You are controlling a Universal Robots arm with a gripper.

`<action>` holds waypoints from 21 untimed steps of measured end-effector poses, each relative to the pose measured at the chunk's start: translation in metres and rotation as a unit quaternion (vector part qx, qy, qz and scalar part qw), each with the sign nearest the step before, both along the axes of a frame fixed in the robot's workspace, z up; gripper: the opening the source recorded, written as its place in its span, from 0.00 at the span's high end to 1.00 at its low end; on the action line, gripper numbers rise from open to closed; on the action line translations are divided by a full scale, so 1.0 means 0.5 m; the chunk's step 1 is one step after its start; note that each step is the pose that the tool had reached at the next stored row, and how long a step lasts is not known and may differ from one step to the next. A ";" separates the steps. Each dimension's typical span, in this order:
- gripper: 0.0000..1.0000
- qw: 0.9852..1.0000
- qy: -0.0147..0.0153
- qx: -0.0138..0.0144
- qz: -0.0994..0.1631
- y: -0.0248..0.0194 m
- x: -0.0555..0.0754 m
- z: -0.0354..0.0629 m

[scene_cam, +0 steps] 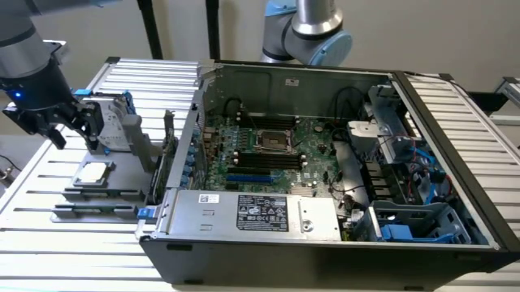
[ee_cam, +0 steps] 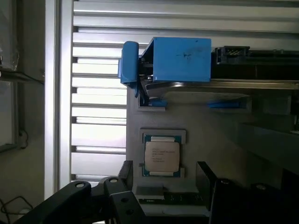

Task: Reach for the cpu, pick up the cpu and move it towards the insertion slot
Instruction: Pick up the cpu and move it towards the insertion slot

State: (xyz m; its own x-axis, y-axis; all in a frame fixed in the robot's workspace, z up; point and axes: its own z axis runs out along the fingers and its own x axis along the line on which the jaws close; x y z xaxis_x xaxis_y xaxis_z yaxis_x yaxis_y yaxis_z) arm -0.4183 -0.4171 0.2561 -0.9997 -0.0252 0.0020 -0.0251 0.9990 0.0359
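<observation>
Bright, even light; glare on table slats (ee_cam: 98,112); soft shadows

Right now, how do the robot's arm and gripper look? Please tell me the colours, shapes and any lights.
The arm is a thick round tube of silver-grey metal. Its wrist end is black and carries a small blue light. The gripper is black, with two straight dark fingers on jointed black links with round pins.

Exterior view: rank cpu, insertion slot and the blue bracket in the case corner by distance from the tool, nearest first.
1. cpu: exterior view's left, by the tool.
2. insertion slot: middle of the motherboard.
3. blue bracket: exterior view's right, case corner.
</observation>
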 end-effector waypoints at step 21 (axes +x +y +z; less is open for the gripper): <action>0.35 1.000 0.000 0.002 0.000 -0.0015 0.000 -0.073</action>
State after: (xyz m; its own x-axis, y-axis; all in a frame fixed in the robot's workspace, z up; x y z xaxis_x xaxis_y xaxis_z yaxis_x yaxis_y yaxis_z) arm -0.4184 -0.4178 0.2195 -0.9997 -0.0252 0.0018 -0.0251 0.9989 0.0394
